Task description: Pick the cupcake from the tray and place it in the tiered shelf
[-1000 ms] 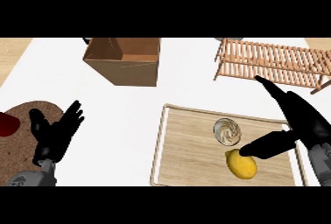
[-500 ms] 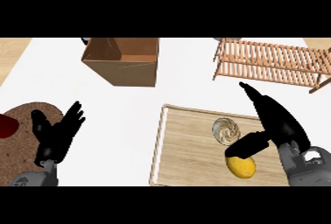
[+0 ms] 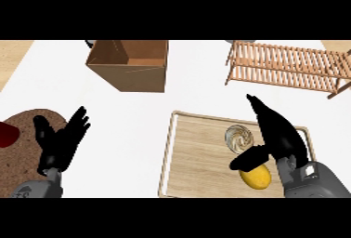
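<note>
From the head view, I am holding my right hand (image 3: 277,137) over the pale wooden tray (image 3: 198,160), fingers straight and together, thumb out, just beside the swirl-topped cupcake (image 3: 238,138) lying on it. My left hand (image 3: 60,139) is resting open. The slatted wooden tiered shelf (image 3: 288,67) is standing well apart.

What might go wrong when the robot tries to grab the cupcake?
The yellow lemon-like fruit lies right beside the swirly-topped cupcake on the pale wooden tray, so the open right robot hand hovering over them might bump or grab the fruit instead. The slatted wooden tiered shelf stands apart from the tray, so the cupcake might slip on the way over.
</note>
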Available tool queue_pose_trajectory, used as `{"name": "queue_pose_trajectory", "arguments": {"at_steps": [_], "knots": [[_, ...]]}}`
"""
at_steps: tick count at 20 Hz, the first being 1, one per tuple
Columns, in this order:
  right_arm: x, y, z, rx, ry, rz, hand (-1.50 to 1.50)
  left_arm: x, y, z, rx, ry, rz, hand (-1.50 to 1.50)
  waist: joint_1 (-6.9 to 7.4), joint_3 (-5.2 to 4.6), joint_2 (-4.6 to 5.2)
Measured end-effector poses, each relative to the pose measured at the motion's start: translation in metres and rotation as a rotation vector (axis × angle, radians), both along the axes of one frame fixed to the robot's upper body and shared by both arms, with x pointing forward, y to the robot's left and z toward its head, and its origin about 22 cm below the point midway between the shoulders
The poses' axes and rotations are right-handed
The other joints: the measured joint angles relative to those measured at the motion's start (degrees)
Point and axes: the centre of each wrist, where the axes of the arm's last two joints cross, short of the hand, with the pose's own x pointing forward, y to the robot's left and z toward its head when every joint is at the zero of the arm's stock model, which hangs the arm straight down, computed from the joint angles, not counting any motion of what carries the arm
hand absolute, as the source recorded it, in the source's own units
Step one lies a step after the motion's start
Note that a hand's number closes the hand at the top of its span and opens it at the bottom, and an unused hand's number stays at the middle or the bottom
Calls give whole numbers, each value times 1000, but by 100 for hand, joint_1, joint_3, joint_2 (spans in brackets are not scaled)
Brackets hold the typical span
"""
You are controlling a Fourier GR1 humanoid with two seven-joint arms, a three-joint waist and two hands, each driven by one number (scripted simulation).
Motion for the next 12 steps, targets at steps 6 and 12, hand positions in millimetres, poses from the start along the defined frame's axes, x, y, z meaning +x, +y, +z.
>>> {"name": "queue_pose_trajectory", "arguments": {"at_steps": [6, 12], "knots": [[4, 11, -18, -44, 16, -20, -150, -2, -5, 2, 5, -3, -1, 0, 3, -9, 7], [8, 7, -37, -95, 23, -62, -150, -6, -1, 4, 3, 6, 5, 0, -1, -17, 15]]}}
